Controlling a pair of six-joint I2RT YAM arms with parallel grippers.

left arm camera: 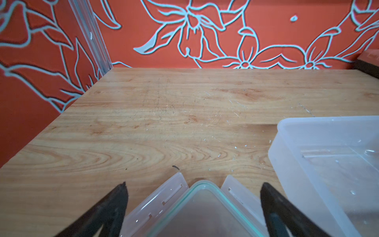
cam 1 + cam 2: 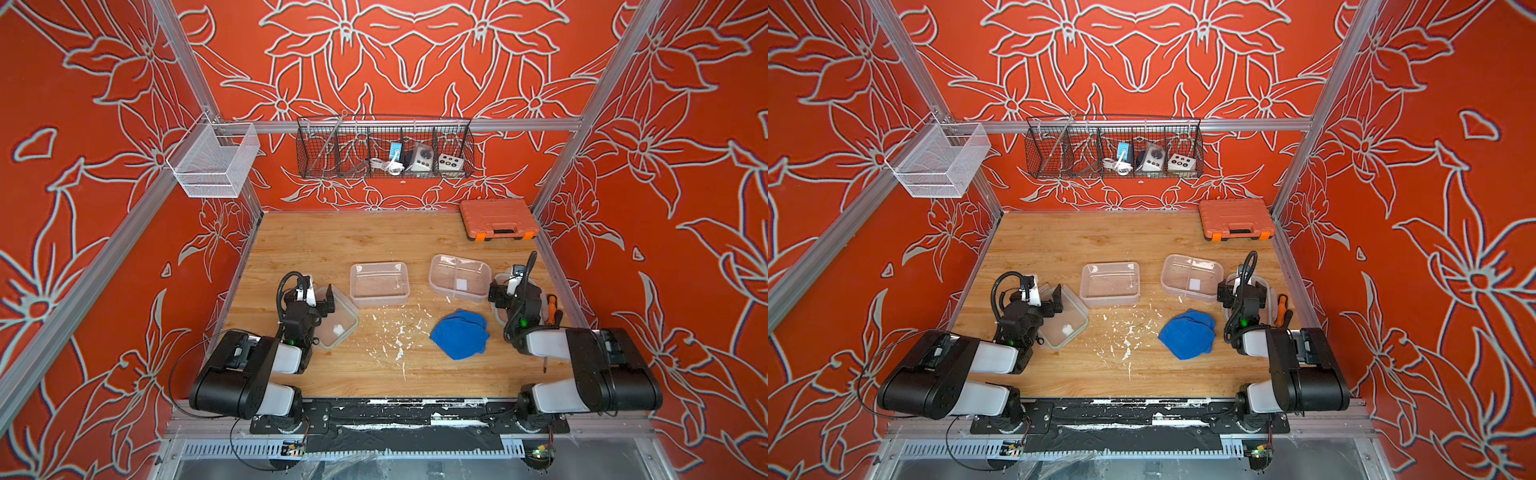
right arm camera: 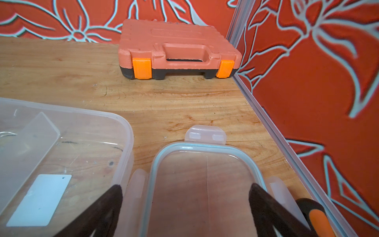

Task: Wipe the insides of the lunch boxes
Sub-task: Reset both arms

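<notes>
Two clear lunch boxes stand open mid-table in both top views: a plain one (image 2: pixel 379 284) (image 2: pixel 1109 284) and a divided one (image 2: pixel 459 277) (image 2: pixel 1192 277) with a white sticker (image 3: pixel 39 200). A blue cloth (image 2: pixel 459 334) (image 2: pixel 1187 334) lies crumpled in front of the divided box. My left gripper (image 2: pixel 320 297) (image 1: pixel 193 185) is open over a corner of a green-rimmed lid (image 1: pixel 205 209) lying flat, with the plain box (image 1: pixel 328 164) beside it. My right gripper (image 2: pixel 505 286) (image 3: pixel 185 186) is open above a second lid (image 3: pixel 205 174), next to the divided box (image 3: pixel 61 143). Neither holds anything.
An orange tool case (image 2: pixel 498 218) (image 3: pixel 178 49) sits in the far right corner. A screwdriver with an orange and black handle (image 3: pixel 315 217) lies by the right wall. White flecks (image 2: pixel 397 332) dot the wooden table (image 2: pixel 332 241). A wire basket (image 2: pixel 384 147) hangs on the back wall.
</notes>
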